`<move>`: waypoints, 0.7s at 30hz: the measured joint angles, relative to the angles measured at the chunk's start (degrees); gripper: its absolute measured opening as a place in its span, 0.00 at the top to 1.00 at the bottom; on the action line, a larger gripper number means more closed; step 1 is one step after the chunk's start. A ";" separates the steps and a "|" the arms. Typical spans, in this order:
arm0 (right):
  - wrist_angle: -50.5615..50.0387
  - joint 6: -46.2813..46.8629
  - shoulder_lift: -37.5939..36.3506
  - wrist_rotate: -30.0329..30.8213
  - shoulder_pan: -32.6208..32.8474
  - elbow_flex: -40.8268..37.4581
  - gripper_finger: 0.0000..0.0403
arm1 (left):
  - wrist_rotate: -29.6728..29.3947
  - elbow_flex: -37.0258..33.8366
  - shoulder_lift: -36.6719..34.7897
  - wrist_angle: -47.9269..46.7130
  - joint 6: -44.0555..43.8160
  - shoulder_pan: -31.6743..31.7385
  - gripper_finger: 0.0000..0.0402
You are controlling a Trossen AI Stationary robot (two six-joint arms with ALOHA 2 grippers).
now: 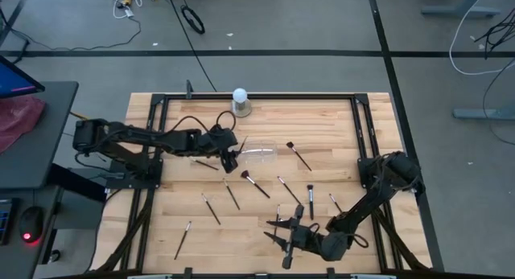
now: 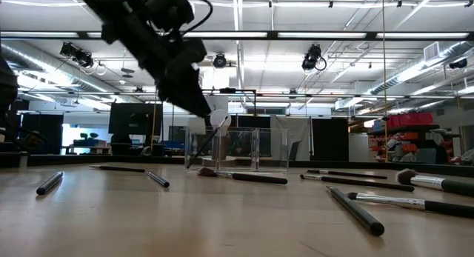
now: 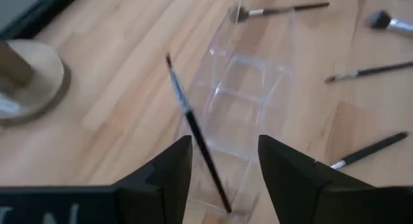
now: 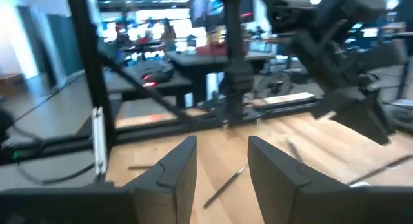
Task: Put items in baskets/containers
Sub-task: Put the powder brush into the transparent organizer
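Wooden table (image 1: 322, 134): thin dark brush (image 3: 193, 130) leans inside clear holder (image 3: 248, 101).

A white ball on a round grey base (image 1: 240, 101) stands at the far edge of the light wooden bench (image 1: 177, 207), close to the black metal frame (image 1: 160, 118) that runs along its sides. Left of the bench, a dark side table (image 1: 24, 138) carries a crumpled pink cloth (image 1: 18, 118), with a black computer mouse lit red (image 1: 30, 225) nearer. On the grey floor beyond, black cables (image 1: 191, 20) trail towards a small cluster of plugs (image 1: 129, 3).
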 joint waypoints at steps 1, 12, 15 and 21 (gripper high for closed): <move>-0.39 -0.46 -1.02 2.20 0.58 0.00 0.65 | -0.04 1.33 -0.58 -2.05 0.03 -0.31 0.54; -41.38 30.29 -16.34 5.97 6.52 0.09 0.53 | -4.68 4.36 -6.18 -7.75 -0.71 -16.09 0.54; -57.95 49.55 -17.85 -4.24 5.46 0.09 0.48 | -8.70 2.58 -5.97 -4.12 -1.96 -22.52 0.54; -90.56 79.95 -18.08 -26.57 1.15 -0.02 0.42 | -15.89 -1.25 -3.59 4.38 -3.90 -31.97 0.54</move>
